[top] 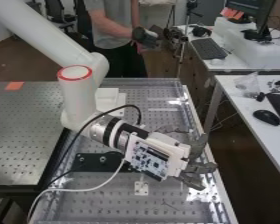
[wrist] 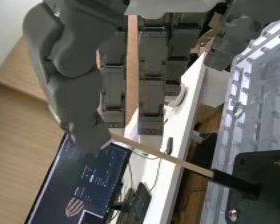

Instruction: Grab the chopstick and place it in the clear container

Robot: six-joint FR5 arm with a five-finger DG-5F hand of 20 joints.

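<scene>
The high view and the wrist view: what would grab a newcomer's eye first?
Probably the white arm, slanting in from the high view's upper left and ending in a dark grey robot hand by the perforated bench's edge. Then the pale chopstick with its dark end, running between the robot hand and a black plate in the wrist view.

Beside the dark grey robot hand (top: 201, 170), a white housing with a circuit board (top: 150, 159) hides parts of its fingers; behind it, the thick white jointed arm (top: 41, 30) is cut off. In the wrist view, the hand's thumb covers one tip of the pale wooden chopstick with a black end (wrist: 167, 156). Past the thumb, the black-framed monitor (wrist: 81, 172) is cut off.
</scene>
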